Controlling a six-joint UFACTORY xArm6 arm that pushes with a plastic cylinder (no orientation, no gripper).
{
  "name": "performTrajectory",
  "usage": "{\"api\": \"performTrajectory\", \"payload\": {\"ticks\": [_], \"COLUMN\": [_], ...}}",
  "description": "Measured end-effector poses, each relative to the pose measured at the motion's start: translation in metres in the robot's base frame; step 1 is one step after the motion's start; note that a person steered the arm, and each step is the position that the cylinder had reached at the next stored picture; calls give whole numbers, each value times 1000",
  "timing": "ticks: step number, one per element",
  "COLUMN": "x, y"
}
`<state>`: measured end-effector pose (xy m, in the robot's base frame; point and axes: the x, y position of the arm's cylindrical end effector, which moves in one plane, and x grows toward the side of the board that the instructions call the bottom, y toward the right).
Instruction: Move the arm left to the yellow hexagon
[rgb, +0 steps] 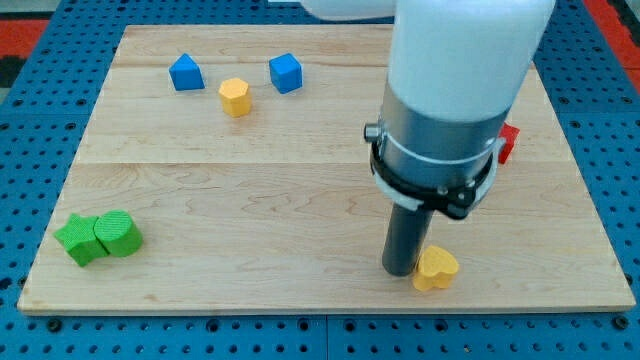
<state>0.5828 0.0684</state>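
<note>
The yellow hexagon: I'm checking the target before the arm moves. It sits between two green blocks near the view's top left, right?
Not quite. The camera view shows the yellow hexagon between two blue blocks near the view's top left. The two green blocks sit at the lower left. My tip is far off, beside the yellow heart.

Red block (508, 142) mostly hidden behind arm (455, 90); only small part shows at view's right, shape unclear. Arm cut off by view's top edge. My tip (402, 271) just left of yellow heart block (436, 268); whether touching, unclear. Two green blocks (98, 238) pressed together; exact shapes hard to tell.
</note>
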Motion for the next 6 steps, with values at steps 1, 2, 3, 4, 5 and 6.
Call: {"api": "performTrajectory", "payload": {"ticks": [1,2,3,4,5,6], "x": [18,5,-1,4,3,-25], "y": [14,44,85,78,-3,-59]}}
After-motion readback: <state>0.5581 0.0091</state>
